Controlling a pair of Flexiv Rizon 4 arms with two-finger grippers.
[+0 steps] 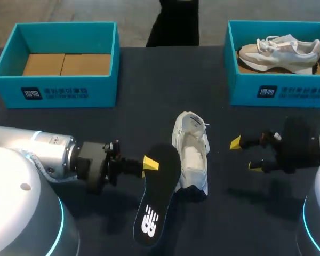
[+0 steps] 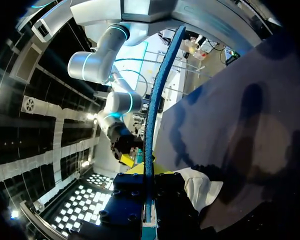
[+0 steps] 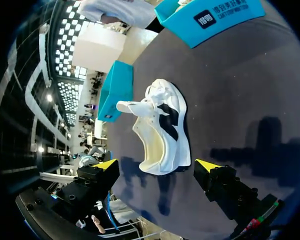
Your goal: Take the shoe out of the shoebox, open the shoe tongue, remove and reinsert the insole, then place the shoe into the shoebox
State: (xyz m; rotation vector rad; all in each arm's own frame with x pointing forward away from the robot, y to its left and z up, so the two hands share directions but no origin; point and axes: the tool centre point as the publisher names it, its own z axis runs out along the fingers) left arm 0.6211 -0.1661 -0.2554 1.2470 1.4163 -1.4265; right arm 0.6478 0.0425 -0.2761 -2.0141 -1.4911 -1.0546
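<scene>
A white shoe point(image 1: 192, 154) lies on the dark table with its tongue pulled back and its opening bare. My left gripper point(image 1: 149, 163) is just left of it, shut on the edge of the black insole point(image 1: 156, 197), which is held up above the table beside the shoe. In the left wrist view the insole point(image 2: 155, 110) stands edge-on between the fingers, with the shoe point(image 2: 204, 187) beside them. My right gripper point(image 1: 244, 154) is open a short way right of the shoe, touching nothing. In the right wrist view the shoe point(image 3: 162, 127) lies ahead of the spread fingers point(image 3: 106, 164).
A blue shoebox point(image 1: 58, 88) with only a cardboard floor stands at the back left. A second blue shoebox point(image 1: 277, 90) at the back right holds another pale shoe point(image 1: 280, 49). Both boxes point(image 3: 225, 17) point(image 3: 120, 87) show beyond the shoe in the right wrist view.
</scene>
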